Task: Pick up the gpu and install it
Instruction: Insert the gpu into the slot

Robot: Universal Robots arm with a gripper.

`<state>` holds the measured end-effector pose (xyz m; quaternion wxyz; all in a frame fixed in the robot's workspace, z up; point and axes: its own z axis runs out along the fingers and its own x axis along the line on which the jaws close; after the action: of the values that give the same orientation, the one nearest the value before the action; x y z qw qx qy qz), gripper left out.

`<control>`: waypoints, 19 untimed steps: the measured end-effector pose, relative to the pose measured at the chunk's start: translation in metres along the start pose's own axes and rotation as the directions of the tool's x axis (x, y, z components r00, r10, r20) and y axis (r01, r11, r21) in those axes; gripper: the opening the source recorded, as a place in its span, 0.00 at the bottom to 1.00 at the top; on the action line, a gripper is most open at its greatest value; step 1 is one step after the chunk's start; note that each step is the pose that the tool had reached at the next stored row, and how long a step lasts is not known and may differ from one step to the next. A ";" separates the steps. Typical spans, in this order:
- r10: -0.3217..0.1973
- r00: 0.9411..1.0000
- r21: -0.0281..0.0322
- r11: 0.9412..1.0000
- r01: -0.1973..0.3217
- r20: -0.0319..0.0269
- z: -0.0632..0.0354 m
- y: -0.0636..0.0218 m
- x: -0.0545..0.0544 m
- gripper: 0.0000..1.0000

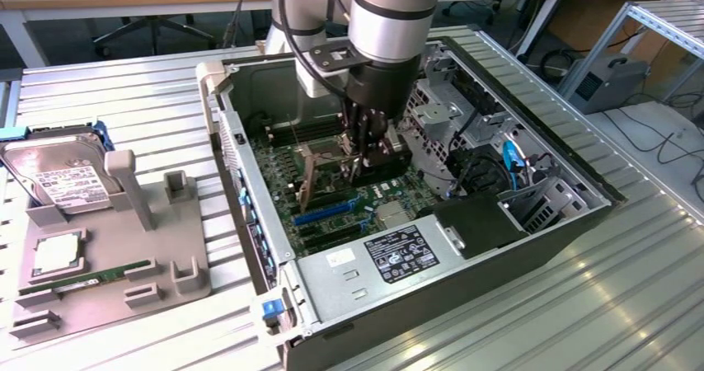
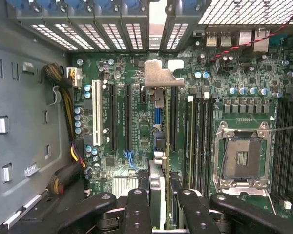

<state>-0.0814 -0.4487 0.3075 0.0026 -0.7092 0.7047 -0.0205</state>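
The open PC case [image 1: 237,144] lies on its side with the motherboard [image 2: 117,87] facing up. My gripper [image 1: 363,161] reaches down inside it, shut on the gpu [image 1: 312,180], a thin dark card held on edge just above the board. In the wrist view the gpu [image 2: 156,185] runs edge-on away from between my gripper [image 2: 161,207] fingers. Its silvery bracket [image 2: 158,73] sits close to the case's rear slot openings, over the row of long expansion slots [image 2: 128,117]. Whether the card's edge touches a slot is hidden.
A grey fixture [image 1: 121,255] on the exterior view's left holds a hard drive [image 1: 61,181], a chip [image 1: 61,254] and a green memory stick [image 1: 99,276]. Inside the case are the power supply [image 1: 396,255], drive cage [image 1: 446,111], cable bundles [image 2: 63,112] and the CPU socket [image 2: 241,156].
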 end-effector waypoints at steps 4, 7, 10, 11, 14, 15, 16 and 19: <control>0.000 1.000 0.000 1.000 0.000 0.000 0.0001 0.0043 0.000 0.27; 0.000 1.000 0.000 1.000 0.000 -0.003 0.0002 0.0077 0.000 0.27; 0.000 1.000 0.000 1.000 0.000 -0.004 0.0005 0.0094 0.000 0.27; 0.000 1.000 0.000 1.000 0.000 -0.004 0.0008 0.0102 0.000 0.27; 0.000 1.000 0.000 1.000 0.000 -0.005 0.0015 0.0139 0.000 0.27; 0.000 1.000 0.001 1.000 0.000 -0.005 0.0018 0.0153 0.000 0.27; 0.000 1.000 0.000 1.000 0.000 -0.005 0.0022 0.0165 0.000 0.27; 0.010 1.000 0.000 1.000 -0.010 -0.005 0.0034 0.0194 0.000 0.27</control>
<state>-0.1007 -0.4489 0.3034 0.0008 -0.7056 0.7083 -0.0225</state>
